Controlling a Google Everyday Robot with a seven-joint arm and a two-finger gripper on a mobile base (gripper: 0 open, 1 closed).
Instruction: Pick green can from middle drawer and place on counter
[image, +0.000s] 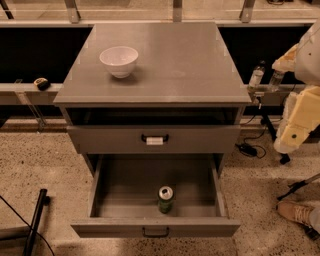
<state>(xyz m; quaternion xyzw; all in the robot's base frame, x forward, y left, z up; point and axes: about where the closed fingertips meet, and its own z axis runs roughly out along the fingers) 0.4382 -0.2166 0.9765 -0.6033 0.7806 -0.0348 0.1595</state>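
Observation:
The green can (165, 199) stands upright, silver top showing, near the front middle of the open middle drawer (155, 227), which has a plain dark bar handle. The counter (200, 65) is the flat grey top of the cabinet above it. My gripper (288, 141) is at the lower end of the cream-coloured arm at the right edge of the view. It hangs beside the cabinet, well right of and above the can, and touches nothing.
A white bowl (119, 60) sits on the counter's left part. The upper drawer (100, 139), its handle bearing a white tag, is slightly pulled out. Two clear bottles (256, 76) stand on a ledge at right. A shoe (295, 212) and a black pole (35, 220) are on the floor.

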